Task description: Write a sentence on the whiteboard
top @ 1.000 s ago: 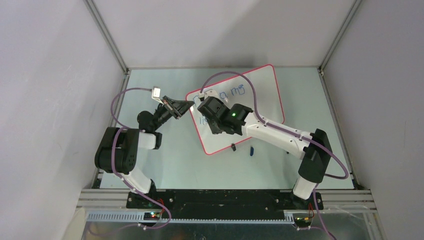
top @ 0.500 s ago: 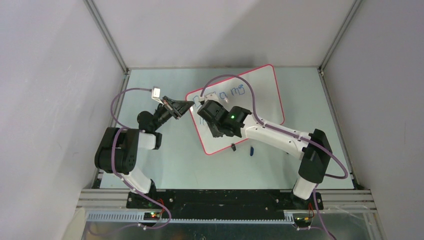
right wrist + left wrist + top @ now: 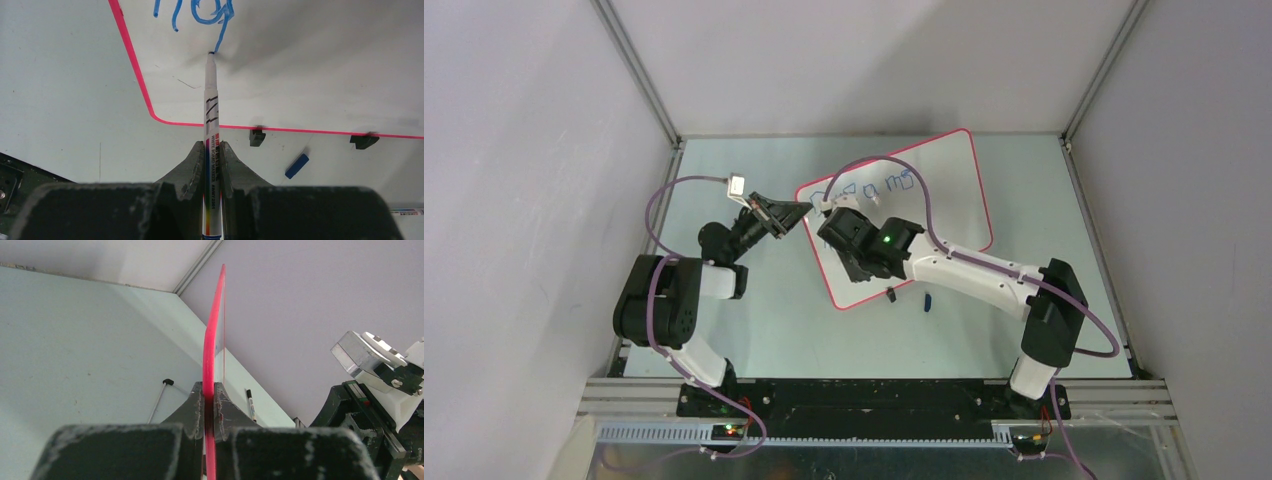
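**Item 1, whiteboard** [image 3: 949, 195]: white, pink-rimmed, propped up at a slant and skewed on the worktop [image 3: 754, 320] at about 12 o'clock from its centre. The black clip feet [image 3: 257, 136] sit along its near rim.

**Item 2, sentence** [image 3: 882, 184]: blue handwriting. In the top view a few letters of an upper line show near the board's far rim. A lower line is mostly hidden under the right arm. The right wrist view shows blue strokes ending in a long tail. Judged partly done: the upper line looks written and the lower line looks under way. How many letters are left cannot be told.

**Item 3, marker** [image 3: 210, 100]: white barrel, tip touching the board at the foot of that tail, pointing to 12 o'clock in the wrist view.

**Item 4, right gripper** [image 3: 212, 150]: over the board's 9 o'clock half, jaws closed on the marker barrel.

**Item 5, left gripper** [image 3: 209, 392]: at the board's 9 o'clock rim near the far corner, jaws pinched on the pink edge. Judged to be steadying the board against the writing pressure.

**Item 6, blue cap** [image 3: 927, 301]: loose on the worktop at 6 o'clock of the board, just beside the near rim and not touching it. Judged to be needed for recapping once the writing ends.
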`<state>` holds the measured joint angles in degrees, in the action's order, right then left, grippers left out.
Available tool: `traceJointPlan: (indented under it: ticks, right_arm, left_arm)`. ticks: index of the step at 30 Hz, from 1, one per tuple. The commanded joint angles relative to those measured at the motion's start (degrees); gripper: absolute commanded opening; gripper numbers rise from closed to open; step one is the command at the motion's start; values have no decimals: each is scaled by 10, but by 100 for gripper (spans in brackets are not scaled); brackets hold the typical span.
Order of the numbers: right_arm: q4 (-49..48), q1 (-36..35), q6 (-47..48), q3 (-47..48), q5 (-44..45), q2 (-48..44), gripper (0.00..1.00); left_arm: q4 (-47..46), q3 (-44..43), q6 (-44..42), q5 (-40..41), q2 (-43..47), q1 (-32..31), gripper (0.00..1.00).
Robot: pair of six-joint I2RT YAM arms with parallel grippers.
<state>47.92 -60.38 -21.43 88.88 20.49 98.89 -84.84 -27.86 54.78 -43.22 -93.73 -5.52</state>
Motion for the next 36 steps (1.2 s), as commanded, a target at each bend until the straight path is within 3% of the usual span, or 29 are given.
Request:
traceJointPlan:
  ticks: [1,20,36]
  right_arm:
    - [-7,-8,-8,2,-4,-17,0]
    - [-7,-10,7,59,-9,15,0]
    - [4,-8,-2,27,-7,6,0]
  left_arm:
    - [-30,7,-40,-16,17,-6,0]
    - [-30,7,-40,-16,18,-6,0]
    - [-30,7,-40,-16,17,-6,0]
